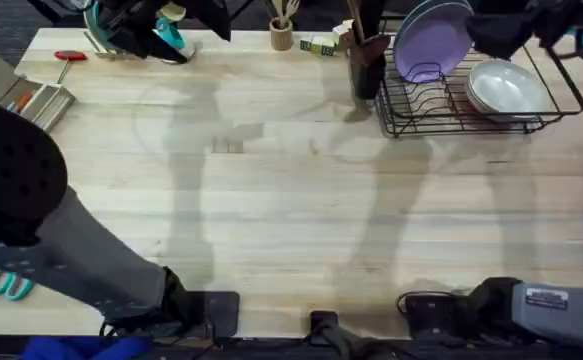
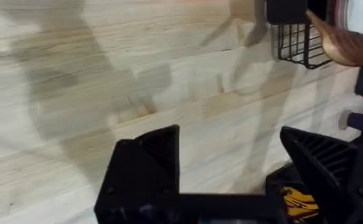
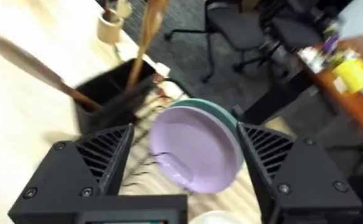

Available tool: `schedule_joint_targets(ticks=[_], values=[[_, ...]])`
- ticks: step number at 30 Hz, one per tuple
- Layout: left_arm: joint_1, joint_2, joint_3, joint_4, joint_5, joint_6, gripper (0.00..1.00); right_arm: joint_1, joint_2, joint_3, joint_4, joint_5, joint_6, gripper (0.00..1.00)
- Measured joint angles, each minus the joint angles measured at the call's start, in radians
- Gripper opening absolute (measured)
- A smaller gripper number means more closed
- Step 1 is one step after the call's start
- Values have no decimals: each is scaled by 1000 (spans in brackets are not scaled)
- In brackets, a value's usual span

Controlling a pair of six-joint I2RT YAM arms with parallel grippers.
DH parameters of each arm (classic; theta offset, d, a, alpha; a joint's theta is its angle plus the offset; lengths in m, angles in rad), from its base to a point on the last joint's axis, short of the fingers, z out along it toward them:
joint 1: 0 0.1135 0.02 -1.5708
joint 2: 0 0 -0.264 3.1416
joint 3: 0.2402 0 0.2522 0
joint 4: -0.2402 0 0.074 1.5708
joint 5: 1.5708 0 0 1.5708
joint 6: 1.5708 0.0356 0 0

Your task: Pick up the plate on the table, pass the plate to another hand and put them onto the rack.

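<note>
The lilac plate (image 1: 431, 45) stands upright in the black wire rack (image 1: 471, 112) at the table's far right, with a teal plate right behind it. In the right wrist view the plate (image 3: 193, 149) shows between and beyond my right gripper's (image 3: 184, 137) open fingers, which hold nothing. My right arm (image 1: 516, 28) hovers dark over the rack's far side. My left gripper (image 2: 231, 143) is open and empty above bare wood of the table (image 1: 271, 200), with the rack's corner (image 2: 299, 46) farther off.
White bowls (image 1: 506, 88) lie in the rack's right half. A black utensil holder with wooden spoons (image 1: 366, 65) stands just left of the rack. A wooden cup (image 1: 282, 35), a red-handled tool (image 1: 69, 56), a metal tray (image 1: 31, 100) and teal scissors (image 1: 9, 285) lie around the edges.
</note>
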Motion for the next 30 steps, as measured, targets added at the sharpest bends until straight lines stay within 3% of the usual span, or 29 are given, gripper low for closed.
schedule_joint_targets(ticks=[10, 15, 23, 30], values=[[0, -10, 0, 3, -48, 18, 994, 0, -224, 0, -250, 0, 320, 996], [0, -76, 0, 3, -65, 53, 994, 0, -301, 0, -409, 6, 445, 996], [0, -237, 0, -9, -208, 77, 995, 0, -402, 0, -609, 144, 615, 996], [0, -358, 0, -28, -320, 83, 995, 0, -465, 0, -719, 230, 665, 996]])
